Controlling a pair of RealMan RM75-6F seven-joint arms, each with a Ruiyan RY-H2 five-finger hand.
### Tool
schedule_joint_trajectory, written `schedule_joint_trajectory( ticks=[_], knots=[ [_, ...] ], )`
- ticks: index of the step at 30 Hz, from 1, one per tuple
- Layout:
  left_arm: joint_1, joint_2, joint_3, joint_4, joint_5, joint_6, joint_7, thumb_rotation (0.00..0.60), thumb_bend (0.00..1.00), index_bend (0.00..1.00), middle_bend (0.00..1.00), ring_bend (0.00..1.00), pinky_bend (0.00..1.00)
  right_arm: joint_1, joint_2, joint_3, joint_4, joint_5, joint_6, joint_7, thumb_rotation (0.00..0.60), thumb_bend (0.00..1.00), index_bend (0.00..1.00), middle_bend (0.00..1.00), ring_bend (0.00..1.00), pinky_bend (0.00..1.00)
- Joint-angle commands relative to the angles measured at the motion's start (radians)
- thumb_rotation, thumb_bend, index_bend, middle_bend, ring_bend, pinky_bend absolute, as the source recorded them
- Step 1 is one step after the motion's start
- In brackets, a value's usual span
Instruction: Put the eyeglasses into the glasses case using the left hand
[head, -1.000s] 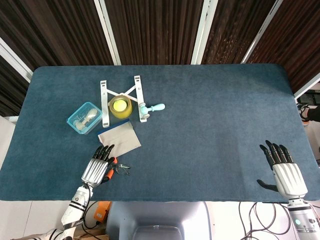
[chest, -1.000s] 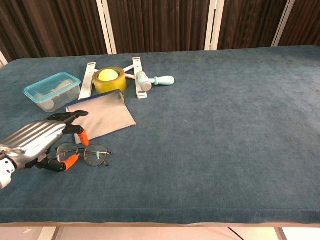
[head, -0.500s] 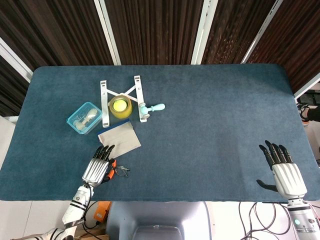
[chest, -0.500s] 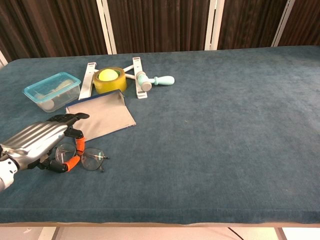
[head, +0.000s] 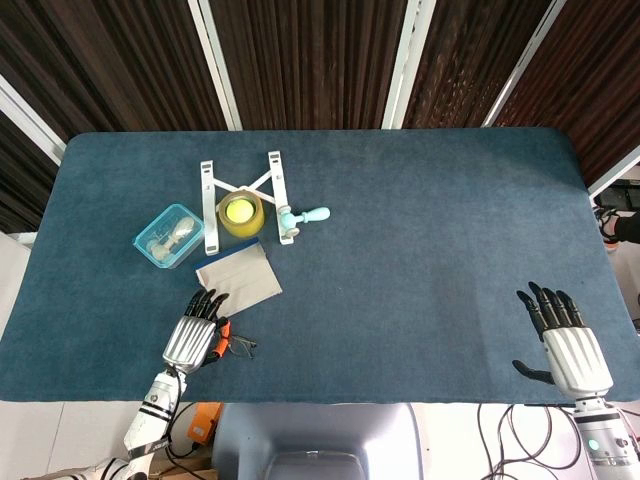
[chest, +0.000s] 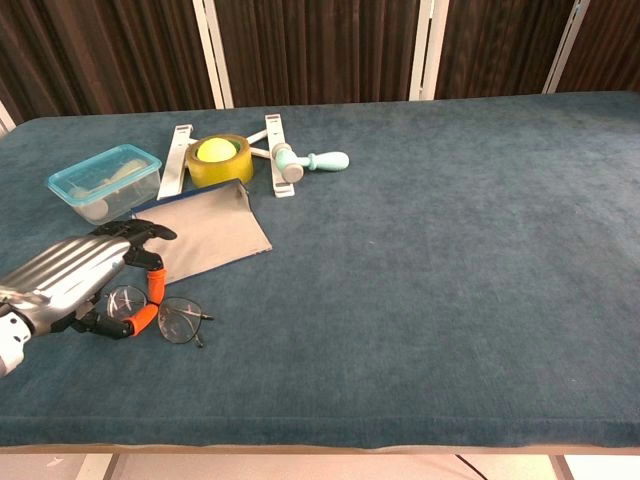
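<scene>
**Getting a firm hold on the glasses**

The glasses (chest: 150, 312) lie flat near the front-left corner of the table (chest: 430, 250), just in front of the grey case (chest: 205, 233), which lies flat beside them toward the back. The left hand (chest: 80, 280) is curled over the left part of the frame, its orange-tipped fingers (chest: 154, 283) closing in around one lens and the bridge. Whether the frame is truly pinched or only touched I cannot tell; the glasses seem to sit on the cloth. The right hand (head: 568, 340) rests near the front-right corner with fingers spread and nothing in them.

To do this step well, the pinch should land on the bridge or the rim, not on a lens face, and close fully before any lift. The frame is thin and light, so it could skid on the cloth or twist if caught off-centre; a slow straight lift would show whether it hangs level. The case mouth appears to be the dark edge along its back side, so the hand will likely need to feed the glasses in from there.
</scene>
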Motion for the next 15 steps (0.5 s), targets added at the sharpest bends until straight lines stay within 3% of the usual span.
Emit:
schedule_joint_trajectory(
  ticks=[1,9,15],
  knots=[
    [-0.003,0.006,-0.011,-0.011,-0.005,0.006,0.003,0.600,0.45,0.66,0.11,0.01,0.04,0.000,0.000,0.000,0.000,0.000,0.000,0.000,0.600,0.18,0.00,0.00,0.00,0.00],
    [-0.019,0.011,-0.082,-0.086,-0.061,0.030,0.039,0.600,0.46,0.66,0.12,0.01,0.05,0.001,0.001,-0.001,0.000,0.000,-0.003,0.003,0.600,0.18,0.00,0.00,0.00,0.00],
    [-0.059,-0.015,-0.148,-0.115,-0.141,0.014,0.138,0.600,0.48,0.65,0.12,0.02,0.05,0.001,0.006,-0.002,-0.002,-0.004,-0.001,0.011,0.600,0.18,0.00,0.00,0.00,0.00]
  ],
)
